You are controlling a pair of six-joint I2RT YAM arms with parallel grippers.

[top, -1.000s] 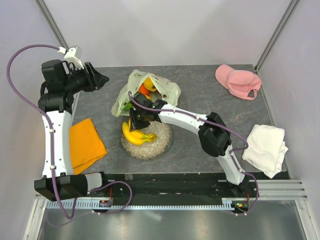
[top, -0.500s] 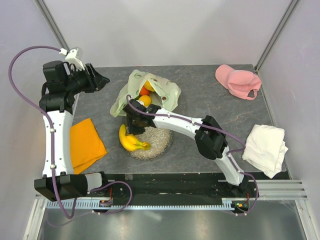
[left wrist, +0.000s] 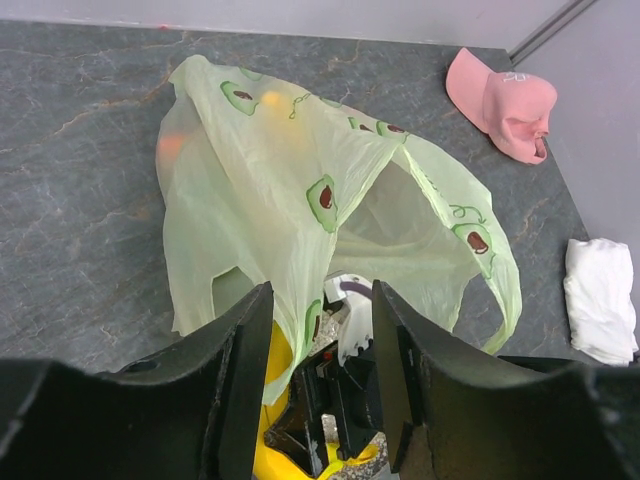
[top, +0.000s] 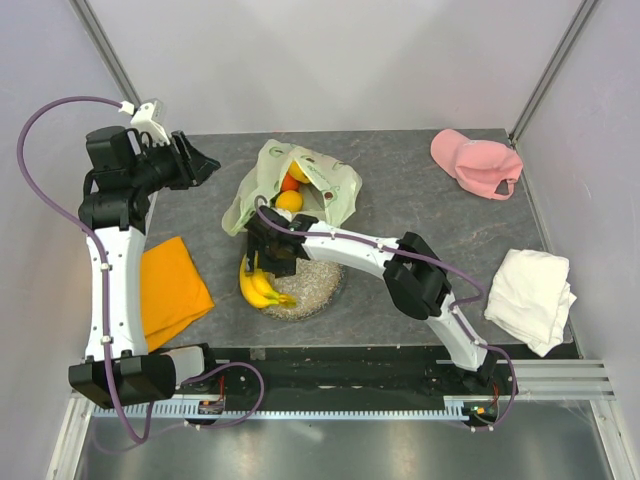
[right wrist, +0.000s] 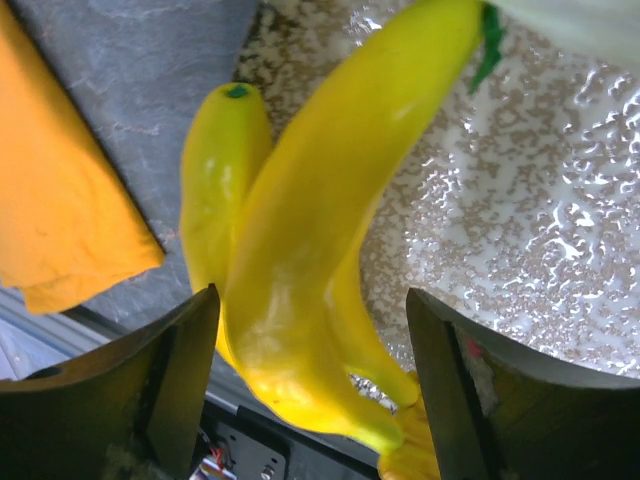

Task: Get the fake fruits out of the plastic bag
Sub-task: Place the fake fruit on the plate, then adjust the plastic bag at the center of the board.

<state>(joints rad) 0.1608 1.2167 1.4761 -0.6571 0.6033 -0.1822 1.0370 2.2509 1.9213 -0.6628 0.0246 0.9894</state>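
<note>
Desk (top: 420,215), dark grey and marbled, with pale walls (top: 330,70) on three sides. On it lie an orange cloth (top: 175,290) at the left, a white cloth (top: 530,295) at the right and a pink cap (top: 475,160) far right. The bag (top: 330,185) lies mid-desk, mouth open, with an orange (top: 289,201) and other fruits (top: 298,173) inside. Just before it, a speckled plate (top: 322,282) carries the bananas (top: 258,285). The right tool (right wrist: 310,300) straddles them, fingers apart and not clamped; its arm (top: 350,245) crosses the plate. The left tool (left wrist: 320,290) hovers facing the bag, fingers apart, empty.

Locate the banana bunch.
In the top view the banana bunch lies at the left edge of the speckled plate, under the right gripper, right of the orange cloth.
</note>
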